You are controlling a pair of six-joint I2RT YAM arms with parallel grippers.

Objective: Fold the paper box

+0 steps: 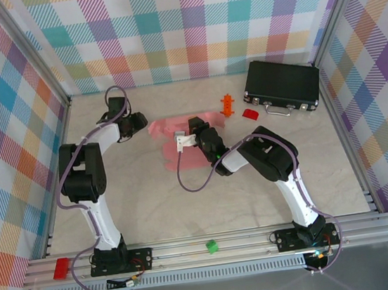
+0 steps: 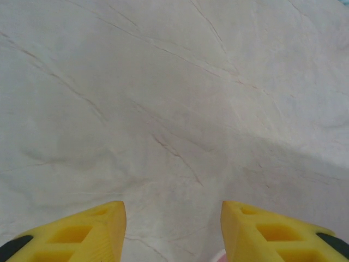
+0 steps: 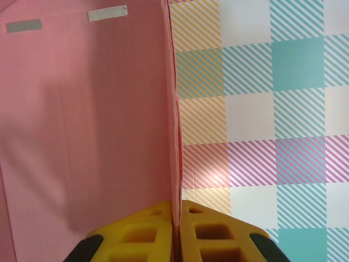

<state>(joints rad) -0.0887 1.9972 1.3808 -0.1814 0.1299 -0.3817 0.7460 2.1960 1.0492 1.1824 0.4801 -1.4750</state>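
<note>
- Pastel checked walls surround a cream, wrinkled tabletop (image 1: pixel 152 207).
- The paper box (image 1: pixel 166 127), thin salmon-pink card and mostly flat, lies left of the black case (image 1: pixel 282 86), well apart from it.
- The right jaws, on the side of the box nearer the case, are closed on the edge of one panel, which stands upright.
- The left jaws, on the side of the box away from the case, stand open over bare tabletop and hold nothing.
- Risk: with one pinch and nothing pinning the sheet down, a pull could drag the whole card, crease it off its fold line, or tear the thin edge.
</note>
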